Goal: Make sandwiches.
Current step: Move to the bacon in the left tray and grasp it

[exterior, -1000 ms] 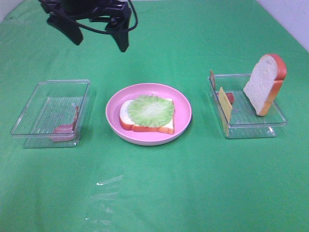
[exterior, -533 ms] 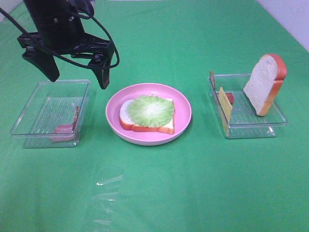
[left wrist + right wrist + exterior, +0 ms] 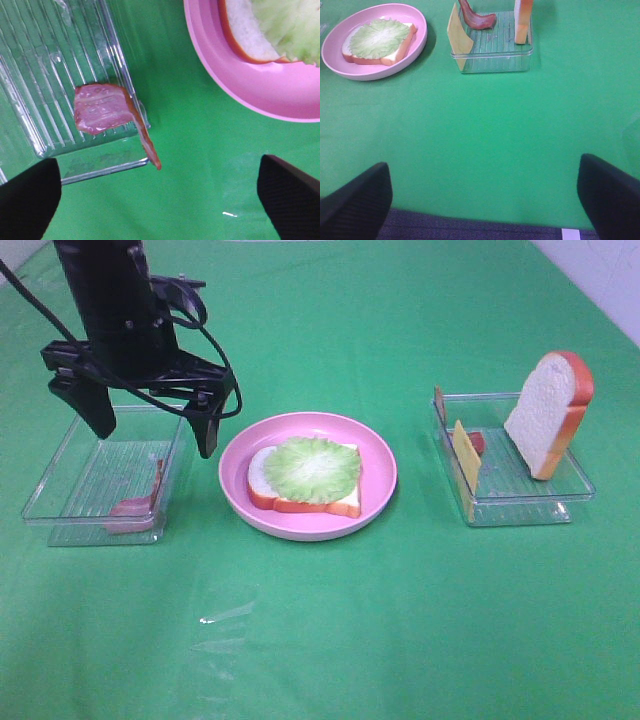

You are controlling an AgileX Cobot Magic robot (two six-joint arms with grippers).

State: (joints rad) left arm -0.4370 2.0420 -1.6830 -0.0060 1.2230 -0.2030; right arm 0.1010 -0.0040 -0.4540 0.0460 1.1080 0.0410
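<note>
bread topped with lettuce, the half-built sandwich [image 3: 305, 475], lay on the pink plate [image 3: 383, 468] at the centre. the left gripper [image 3: 153, 440] hung with jaws spread wide over the left tray [image 3: 60, 495] and its bacon strip [image 3: 135, 506]. the right gripper [image 3: 482, 197] was spread too, over the green cloth [image 3: 485, 125].

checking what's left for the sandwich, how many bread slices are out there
2. One bread slice lies on the pink plate under the lettuce. The other leans upright in the right clear tray. None seems hidden.
</note>
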